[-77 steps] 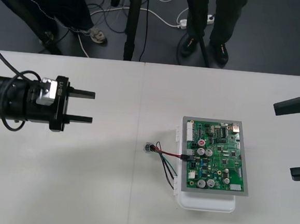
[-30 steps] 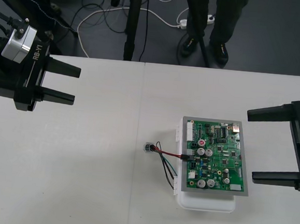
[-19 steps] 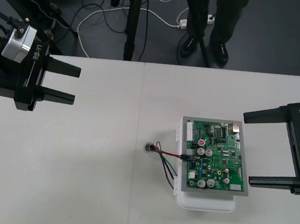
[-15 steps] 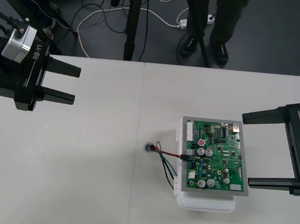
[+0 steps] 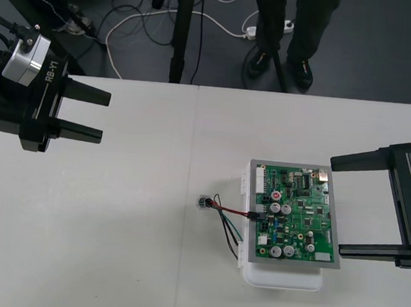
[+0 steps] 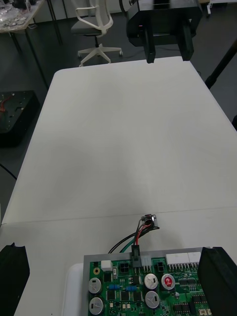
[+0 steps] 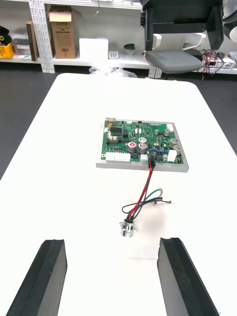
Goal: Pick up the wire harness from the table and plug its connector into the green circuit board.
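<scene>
both arms' grippers, left gripper (image 5: 99,115) and right gripper (image 5: 344,205), gape wide.

- Light on the table (image 5: 113,246): bright and even, delivered from overhead; no glare is recorded on the matte top.
- Same table, left wrist view: rendered almost white; right wrist view: greyer towards the middle.
- Shadows: faint and soft-edged wherever they are cast on the table.
- Light on the floor strip (image 5: 384,61): dim.
- Highlights on the circuit board (image 5: 295,214): small, caught on the silver capacitor tops.
</scene>
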